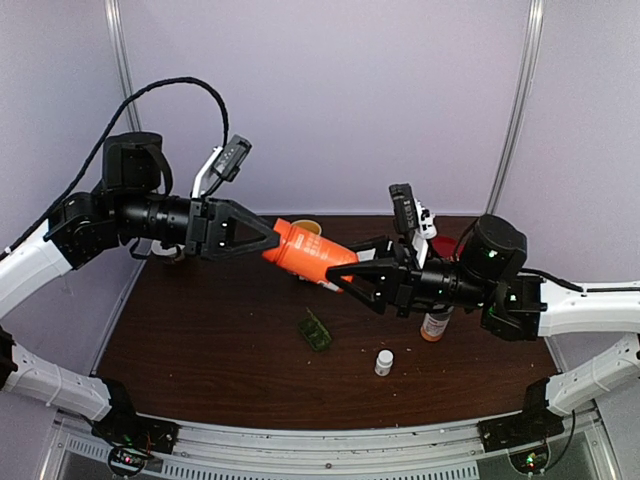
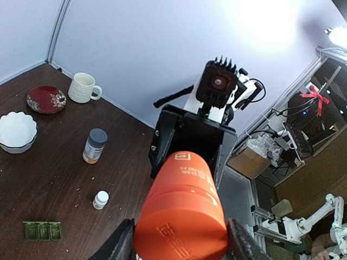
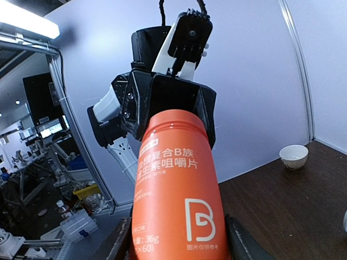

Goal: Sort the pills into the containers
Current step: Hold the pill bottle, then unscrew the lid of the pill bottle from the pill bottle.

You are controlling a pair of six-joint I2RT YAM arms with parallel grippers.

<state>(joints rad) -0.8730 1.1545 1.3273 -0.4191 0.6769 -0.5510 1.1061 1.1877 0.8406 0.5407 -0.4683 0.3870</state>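
The pill box, dark green, is seen from above lying on the brown tabletop near its middle, set at a slant and well apart from both hands. Just beyond it an orange bottle is held clear of the tabletop, lying almost level between the two arms. Its left end is pinched by the left hand and its right end is clasped by the right hand. A small white bottle is stood to the right of the pill box and nearer the front edge. An amber bottle is partly hidden under the right arm.

In the left wrist view the orange bottle fills the lower middle, and the left hand's fingers are pressed against it on either side. The pill box is found at the lower left, with three little compartments in a row facing up. The small white bottle is placed just beyond it, the grey-capped amber bottle farther on. A white scalloped bowl, a red patterned plate and a cream mug are ranged at the left.

In the right wrist view the orange bottle's white printing is shown, and the right hand's fingers are laid against both its sides. The pill box is not shown here. A small cup is stood on the tabletop at the right.
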